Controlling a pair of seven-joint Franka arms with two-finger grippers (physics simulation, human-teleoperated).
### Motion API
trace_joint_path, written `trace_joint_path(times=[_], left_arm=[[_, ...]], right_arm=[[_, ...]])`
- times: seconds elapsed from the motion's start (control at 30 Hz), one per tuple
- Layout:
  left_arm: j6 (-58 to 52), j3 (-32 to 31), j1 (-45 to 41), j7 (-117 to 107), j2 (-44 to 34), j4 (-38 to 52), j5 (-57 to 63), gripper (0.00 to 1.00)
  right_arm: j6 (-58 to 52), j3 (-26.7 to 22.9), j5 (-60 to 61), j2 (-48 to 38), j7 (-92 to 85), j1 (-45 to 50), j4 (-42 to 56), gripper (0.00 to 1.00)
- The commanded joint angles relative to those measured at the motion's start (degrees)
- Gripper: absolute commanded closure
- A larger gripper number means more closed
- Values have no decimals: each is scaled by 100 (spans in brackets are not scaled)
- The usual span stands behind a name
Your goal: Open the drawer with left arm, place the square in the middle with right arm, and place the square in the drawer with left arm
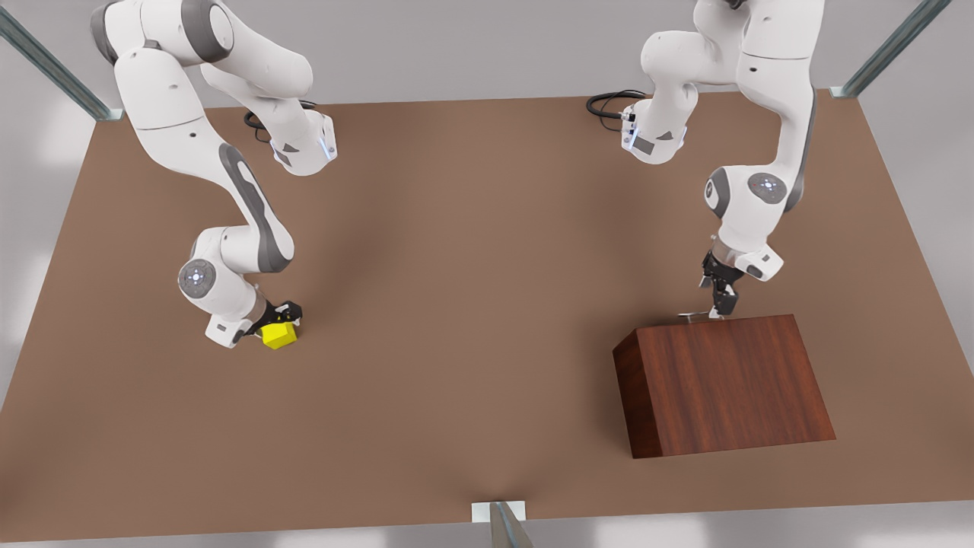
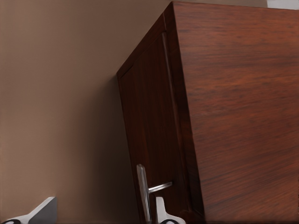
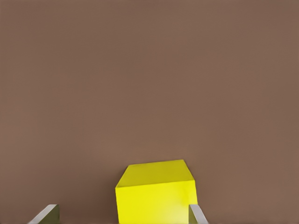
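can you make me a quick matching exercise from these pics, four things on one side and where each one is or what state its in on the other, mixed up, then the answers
Things
1. square
2. drawer
3. left gripper
4. right gripper

Places or states
A. closed, front flush with the wooden box
B. at the silver handle, on the box's far side in the front view
C. on the tabletop at the front view's left, between two fingers
D. low over the table, its fingers either side of the yellow cube

Pairs: 1-C, 2-A, 3-B, 4-D

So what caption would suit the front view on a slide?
Right gripper at the yellow square; left gripper at the drawer's handle.
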Motion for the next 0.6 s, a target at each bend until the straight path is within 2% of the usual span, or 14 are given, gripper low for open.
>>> trace_joint_path(times=[0.0,0.57], left_arm=[[0,0,16,0,0,0,1,0],[-1213,0,7,-18,-377,-9,-34,0]], right_arm=[[0,0,0,0,0,0,0,0],[0,-44,-228,123,-141,-88,-70,0]])
